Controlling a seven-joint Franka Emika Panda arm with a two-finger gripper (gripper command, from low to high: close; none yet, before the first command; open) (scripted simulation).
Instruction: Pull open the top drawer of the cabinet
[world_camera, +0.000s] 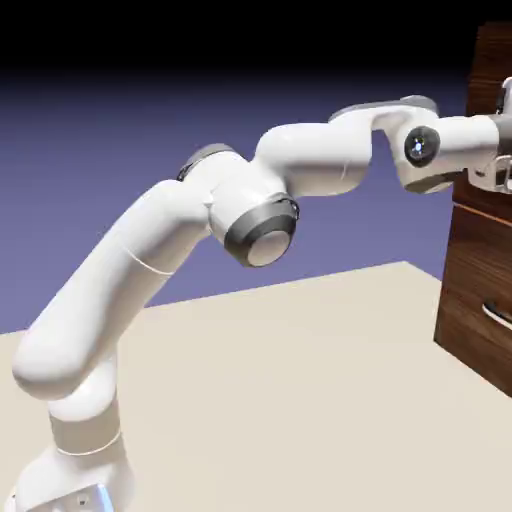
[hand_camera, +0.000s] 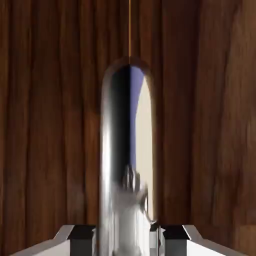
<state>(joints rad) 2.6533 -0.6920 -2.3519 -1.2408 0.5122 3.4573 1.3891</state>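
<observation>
cabinet (world_camera: 480, 230): cropped right | end effector (world_camera: 505, 172): fingers off-frame | handle (hand_camera: 127, 165): base hidden

one cabinet (world_camera: 478, 240), two silver handles (hand_camera: 127, 160), one white arm (world_camera: 150, 270), two grey fingers (hand_camera: 82, 233), one table (world_camera: 300, 400)

A pale beige table (world_camera: 300, 380) is stretching across the exterior view beneath a blue-violet backdrop; the white robot arm's base (world_camera: 75, 480) is standing on it at lower left; the dark walnut-grain cabinet (world_camera: 480, 290) is sitting on it at the right edge, well apart from the base.
</observation>
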